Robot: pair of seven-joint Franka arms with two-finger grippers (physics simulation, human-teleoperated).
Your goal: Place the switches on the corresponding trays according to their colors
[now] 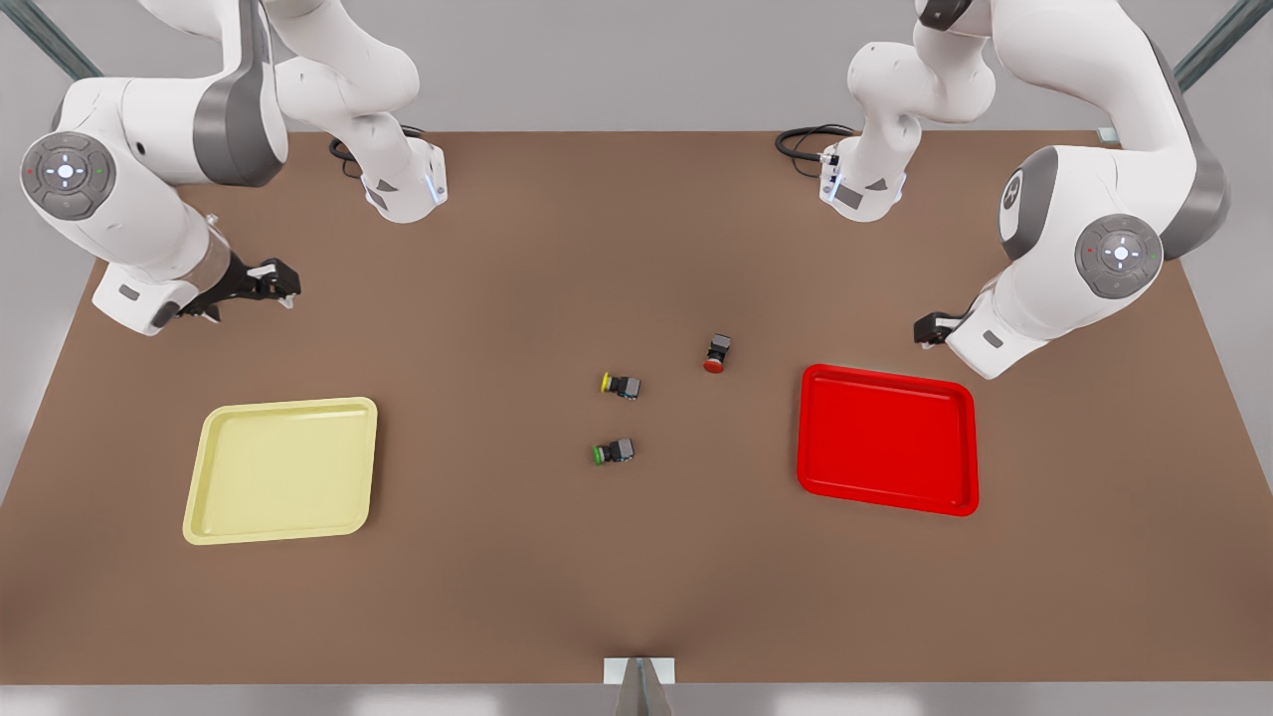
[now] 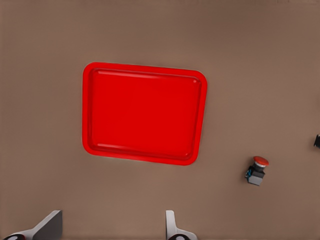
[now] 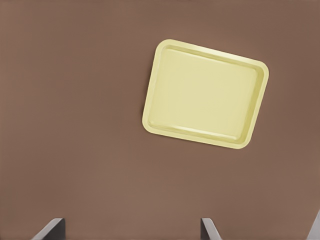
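- Left gripper (image 2: pixel 112 227) hangs above the table (image 1: pixel 636 577) near the red tray (image 2: pixel 144 113); I read its fingers (image 2: pixel 47 227) as spread wide, with nothing between them. On my front view it sits at the right, just beyond the tray's far corner (image 1: pixel 930 328).
- Right gripper (image 3: pixel 132 230) hovers off the pale yellow tray (image 3: pixel 205 94), fingertips (image 3: pixel 50 229) parted and empty. On my front view it is at the left (image 1: pixel 273 281), well back from that tray (image 1: pixel 282 469).
- Red-capped switch (image 1: pixel 716 353) lies on the bare table between the two trays, nearer the red tray (image 1: pixel 887 439); my left wrist view shows it (image 2: pixel 257 170) near one corner of that tray, apart from it.
- Yellow-capped switch (image 1: pixel 622 385) lies on its side near the table's middle, well apart from the yellow tray.
- Green-capped switch (image 1: pixel 615 452) lies just nearer the camera than the yellow one.
- Both trays hold nothing.
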